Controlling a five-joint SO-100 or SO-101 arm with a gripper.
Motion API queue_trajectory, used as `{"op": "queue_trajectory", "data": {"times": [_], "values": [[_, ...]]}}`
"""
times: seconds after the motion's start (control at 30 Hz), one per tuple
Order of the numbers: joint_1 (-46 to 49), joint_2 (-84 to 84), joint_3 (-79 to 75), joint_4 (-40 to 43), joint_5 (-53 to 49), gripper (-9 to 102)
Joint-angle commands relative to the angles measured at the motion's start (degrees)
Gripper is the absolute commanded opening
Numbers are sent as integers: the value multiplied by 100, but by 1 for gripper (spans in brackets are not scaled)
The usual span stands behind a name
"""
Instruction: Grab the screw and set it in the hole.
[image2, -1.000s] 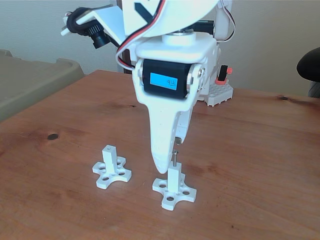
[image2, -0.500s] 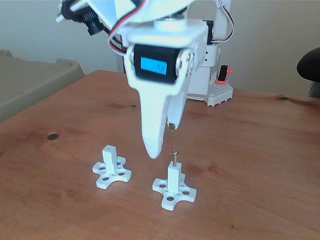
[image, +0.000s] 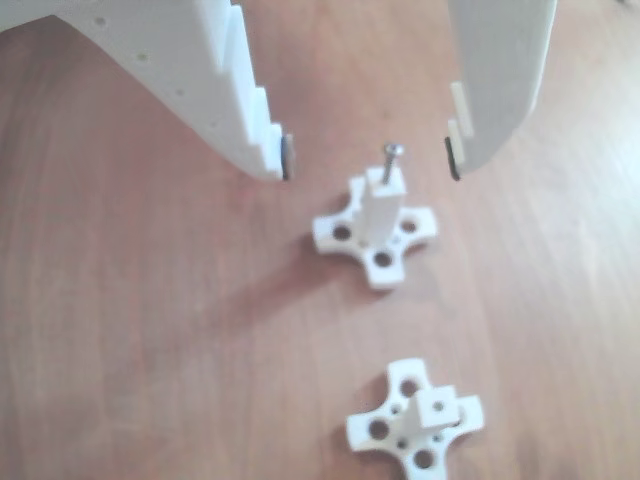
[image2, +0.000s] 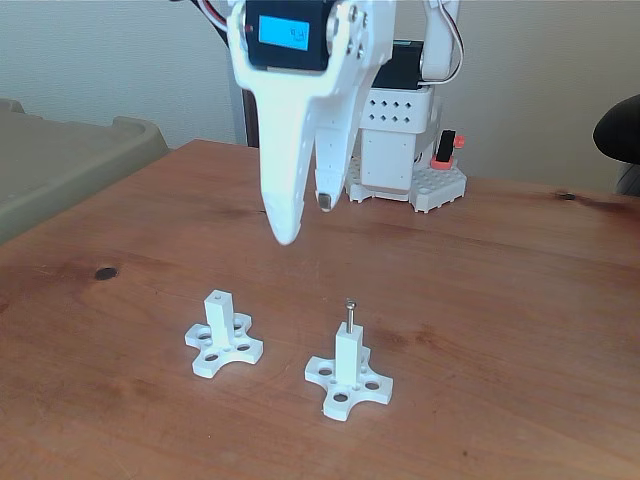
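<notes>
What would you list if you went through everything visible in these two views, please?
white posts with cross-shaped bases: 2, white, on the table; in the fixed view one stands left with a bare tip, one right carrying the screw.
screw: 1, silver-grey, upright in the tip of the right post, head up.
table: 1, reddish-brown wood, with a dark knot at the left.
beige bin or lid: 1, beyond the table's left edge.
dark rounded object: 1, black, at the right edge; cannot tell what it is.
arm base: 1, white with a red and black part, at the back of the table.
gripper: 1, white, open, above the posts and clear of the screw.
</notes>
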Motion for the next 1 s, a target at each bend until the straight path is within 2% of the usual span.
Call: {"op": "queue_trajectory", "data": {"times": [0.0,0.07,0.97], "values": [[70,703,158,-88,-202,3],[114,765,352,-53,-255,-4],[369,3832,4043,-1204,-202,-4]]}}
